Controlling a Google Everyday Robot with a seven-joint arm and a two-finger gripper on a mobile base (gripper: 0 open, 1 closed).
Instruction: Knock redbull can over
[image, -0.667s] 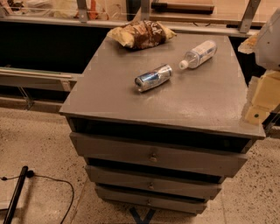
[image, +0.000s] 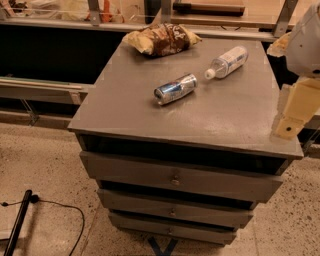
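Note:
The redbull can (image: 175, 89), slim and silver-and-blue, lies on its side near the middle of the grey cabinet top (image: 150, 120), one shiny end facing front left. My gripper (image: 290, 122), cream-coloured, hangs at the right edge of the cabinet top, well to the right of the can and apart from it. It holds nothing that I can see.
A clear plastic bottle (image: 227, 62) with a white cap lies just behind and right of the can. A brown-and-yellow snack bag (image: 160, 39) lies at the back edge. The cabinet has several drawers (image: 175, 177). A black cable (image: 55, 207) lies on the floor at left.

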